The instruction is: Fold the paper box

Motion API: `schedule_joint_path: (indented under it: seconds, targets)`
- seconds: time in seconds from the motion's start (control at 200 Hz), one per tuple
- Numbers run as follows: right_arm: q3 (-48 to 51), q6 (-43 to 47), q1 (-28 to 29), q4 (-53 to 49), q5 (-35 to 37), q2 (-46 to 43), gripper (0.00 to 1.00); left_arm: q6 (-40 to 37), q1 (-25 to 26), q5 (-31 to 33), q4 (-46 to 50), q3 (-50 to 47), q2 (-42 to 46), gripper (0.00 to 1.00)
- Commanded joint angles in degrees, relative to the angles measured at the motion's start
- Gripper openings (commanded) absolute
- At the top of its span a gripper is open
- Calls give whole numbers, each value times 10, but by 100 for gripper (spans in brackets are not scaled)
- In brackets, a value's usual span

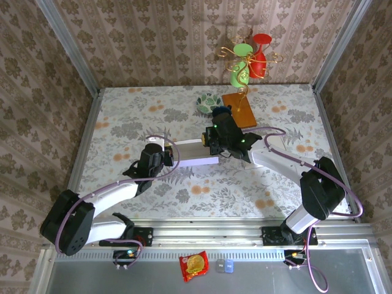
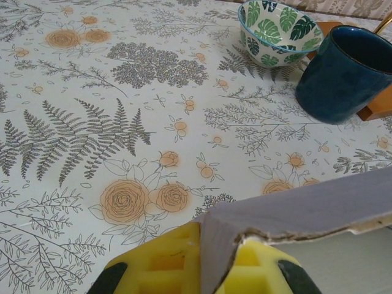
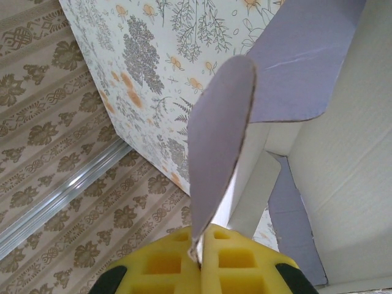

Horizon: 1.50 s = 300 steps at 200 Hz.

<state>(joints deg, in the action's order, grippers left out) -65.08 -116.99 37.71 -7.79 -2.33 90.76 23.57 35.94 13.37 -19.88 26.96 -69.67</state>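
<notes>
- Lilac cardboard paper box (image 1: 193, 153) lies lengthwise between the arms.
- Left end effector (image 2: 215, 257) clenches the box's left edge.
- Right end effector (image 3: 201, 245) pinches its right-end rounded flap (image 3: 220, 122).

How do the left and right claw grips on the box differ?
The left claw pinches a ragged-edged corner at the paper box's left end; the right claw pinches a rounded flap at its right end. Both are shut on grey card.
</notes>
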Motion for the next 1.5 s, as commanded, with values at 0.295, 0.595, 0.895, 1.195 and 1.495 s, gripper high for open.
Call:
schedule_joint_path:
  seconds: [0.295,0.595,0.895,1.195,1.495]
  targets:
    - [44,25,-8,65,-36,-18,0,103,1,-64,166,43,86,41]
    - [89,34,-6,94,-51,-39,0,255,-15,-111,333,38,273,39]
    - [133,74,-4,133,-81,-59,0,312,-156,-245,448,121,222,41]
    - [205,120,-8,188,-130,-80,0,352,-197,-338,457,150,103,34]
    - [242,159,-12,244,-175,-58,0,413,-189,-354,406,110,52,39]
